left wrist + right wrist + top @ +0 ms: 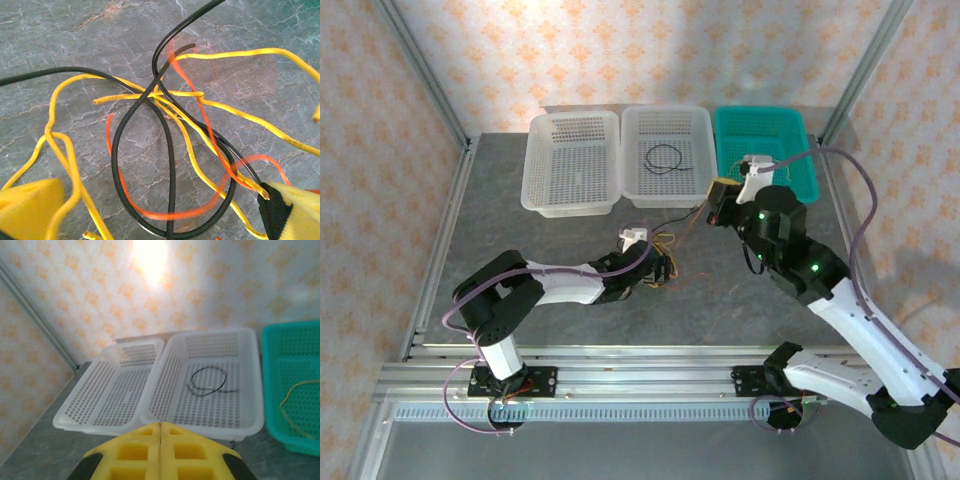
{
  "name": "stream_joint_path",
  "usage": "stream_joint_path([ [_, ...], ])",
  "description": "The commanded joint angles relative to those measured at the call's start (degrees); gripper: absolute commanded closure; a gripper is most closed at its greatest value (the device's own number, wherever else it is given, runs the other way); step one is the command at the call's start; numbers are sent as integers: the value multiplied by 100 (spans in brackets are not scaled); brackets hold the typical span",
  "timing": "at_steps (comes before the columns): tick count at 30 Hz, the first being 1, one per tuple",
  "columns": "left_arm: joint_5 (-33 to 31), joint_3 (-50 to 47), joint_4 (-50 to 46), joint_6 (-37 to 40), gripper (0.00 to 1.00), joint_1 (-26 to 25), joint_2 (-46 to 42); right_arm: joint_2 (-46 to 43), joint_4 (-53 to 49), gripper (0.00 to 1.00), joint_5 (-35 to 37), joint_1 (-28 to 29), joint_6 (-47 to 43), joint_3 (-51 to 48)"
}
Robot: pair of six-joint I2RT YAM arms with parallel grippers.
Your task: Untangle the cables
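1. The tangle (165, 145) of yellow, black and orange-red cables lies mid-table (520, 240), in front of the baskets. The L gripper (658, 262) hangs right over it, jaws spread wide, nothing btwn the pads.
2. The R gripper (723, 192) sits up by the teal basket (765, 112), pads pressed flat together. A thin strand runs from the tangle toward it in the top view, but I can't tell if it's pinched.
3. Step in hand, as I read it: get one strand out of the knot.
   - Go for a loose end, e.g. the yellow free end (97, 101), not the crossing where yellow wraps the black loop (117, 150).
   - Nip one wire alone (the pads are far fatter than any strand, so it's easy to catch two).
   - Draw it out slowly along its own run. A sideways yank would prob. cinch the knot.
4. What each view adds:
   - The L wrist cam shows the crossings strand by strand. From the top cam the same knot is too small to read.
   - The R wrist cam shows what's sorted: a black cable (207, 382) in the middle white basket (200, 424) and a yellow cable (300, 400) in the teal one. The left white basket (85, 395) has none.
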Motion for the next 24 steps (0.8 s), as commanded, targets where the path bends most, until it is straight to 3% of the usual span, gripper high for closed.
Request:
stream_joint_path([
  [1,-111,-209,-349,-128,1,-36,126,-152,-224,100,519,10,-470,460],
  [11,-121,-296,-233,-189,1,-36,144,-250,-350,100,1224,10,-1031,1153],
  [24,-43,-359,-33,-148,1,-36,171,118,-627,100,1553,10,-1548,2510],
])
